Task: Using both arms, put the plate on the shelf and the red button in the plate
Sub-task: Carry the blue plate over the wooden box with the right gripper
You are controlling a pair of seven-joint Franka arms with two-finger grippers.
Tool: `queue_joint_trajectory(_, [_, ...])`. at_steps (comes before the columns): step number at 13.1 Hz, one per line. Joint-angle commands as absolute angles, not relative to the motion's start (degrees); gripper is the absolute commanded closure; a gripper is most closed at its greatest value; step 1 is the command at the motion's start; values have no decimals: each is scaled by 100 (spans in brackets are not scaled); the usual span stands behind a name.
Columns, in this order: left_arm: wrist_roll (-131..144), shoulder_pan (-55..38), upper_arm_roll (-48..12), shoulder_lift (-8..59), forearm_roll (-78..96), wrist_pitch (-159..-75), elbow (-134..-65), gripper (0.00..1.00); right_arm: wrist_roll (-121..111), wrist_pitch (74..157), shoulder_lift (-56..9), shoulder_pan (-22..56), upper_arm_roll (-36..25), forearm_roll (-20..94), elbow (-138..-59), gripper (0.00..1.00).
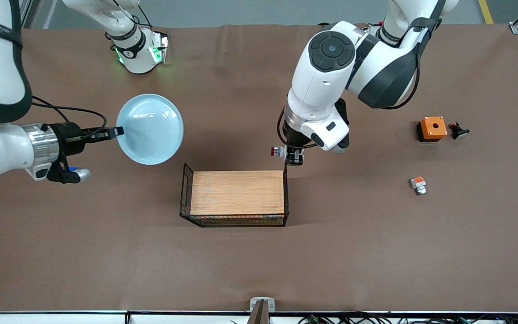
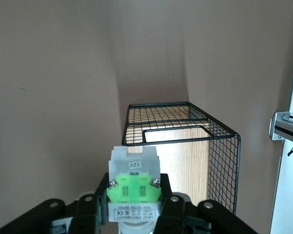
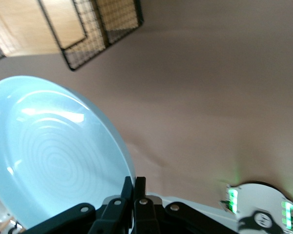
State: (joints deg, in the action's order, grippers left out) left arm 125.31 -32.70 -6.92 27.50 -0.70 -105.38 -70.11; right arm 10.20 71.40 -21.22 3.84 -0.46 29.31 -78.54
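The pale blue plate (image 1: 150, 128) hangs above the table, on the right arm's side of the wire basket (image 1: 241, 220). My right gripper (image 1: 117, 132) is shut on its rim. In the right wrist view the plate (image 3: 53, 151) fills the space beside the right gripper (image 3: 135, 187), whose jaws pinch the rim edge. My left gripper (image 1: 292, 155) is over the table by the basket's corner at the left arm's end, shut on the red button (image 1: 279, 151). In the left wrist view the left gripper (image 2: 134, 197) clamps the red button (image 2: 134, 190) by its green block, with the basket (image 2: 222, 165) past it.
The basket has a wooden floor and black mesh walls (image 3: 119, 22). Toward the left arm's end of the table lie an orange cube box (image 1: 432, 128), a small black part (image 1: 459, 130) and a small part with an orange block (image 1: 418, 184). The right arm's base (image 1: 140, 49) glows green.
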Motion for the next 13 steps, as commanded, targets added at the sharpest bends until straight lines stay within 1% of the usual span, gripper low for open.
queue_joint_trajectory(1, [12437,-3296,-633,2689,-62,-10433,-6996,100,1667,7670,-1741,754,-149,3129,-8251,100])
queue_joint_trajectory(4, [12437,-3296,-633,2689,-53,-10433,-6996,100,2555,8583,-1451,1264,-158,3296,-8778,100])
queue_joint_trajectory(8, [12279,-3191,-624,2672,-62,-10284,-6996,100,2900,10384,-933,1976,-193,3296,-10104,100])
queue_joint_trajectory(11, [12147,-3068,-633,2584,-53,-10231,-6987,100,2927,11493,-730,2372,-211,3296,-10922,100])
queue_joint_trajectory(13, [12146,-3102,-633,2566,-53,-10230,-6987,100,2918,12065,-712,2522,-211,3296,-11214,100])
